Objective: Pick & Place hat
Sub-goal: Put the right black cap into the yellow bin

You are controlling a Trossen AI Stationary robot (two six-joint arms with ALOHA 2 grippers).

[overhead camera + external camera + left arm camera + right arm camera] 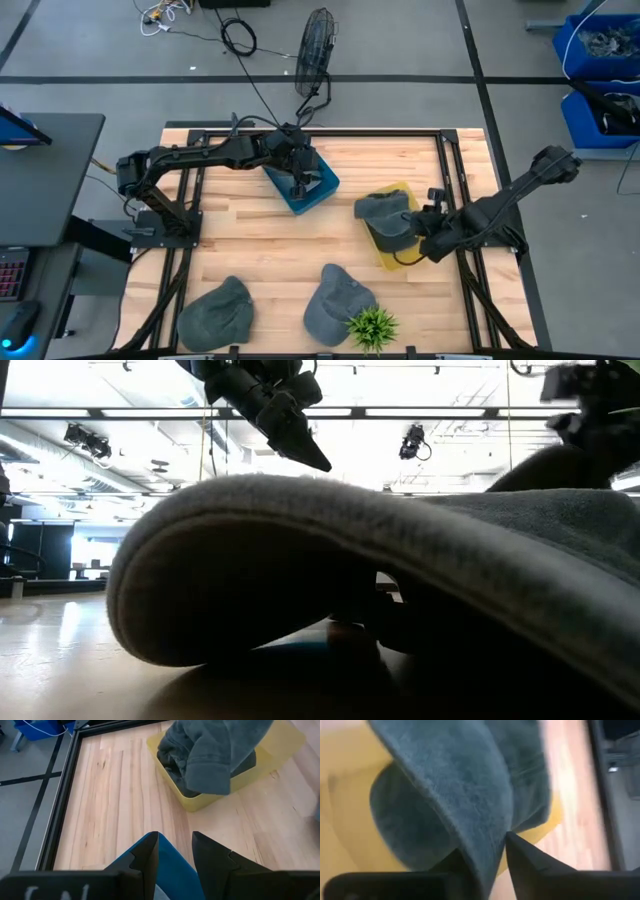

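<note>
A grey hat (385, 212) is over the yellow bin (400, 255), at the table's right; in the left wrist view this hat (215, 755) drapes across the yellow bin (200, 800), with darker cloth under it. My right gripper (420, 226) is opening to let go of the hat, reaching in from the right. My left gripper (298, 186) is over the blue bin (318, 192) at the far middle, its fingers a little apart, with the bin's blue wall (172, 865) showing between them. Two more grey hats (215, 310) (335, 300) lie flat near the near edge. My right gripper (495, 857) still has the hat's edge (490, 837) between its two fingers, coming from the table's right. The hat spreads out beyond the fingers over the yellow bin (340, 795); its far part hangs into and over the bin. My left gripper: whether it touches the blue bin, I cannot tell.
A small green plant (372, 326) stands at the near edge beside the right-hand lying hat. One lying hat (300, 560) fills the low view, hiding most of the table. Bare wood lies between the bins and the near hats (270, 250). A black frame (445, 150) borders the table.
</note>
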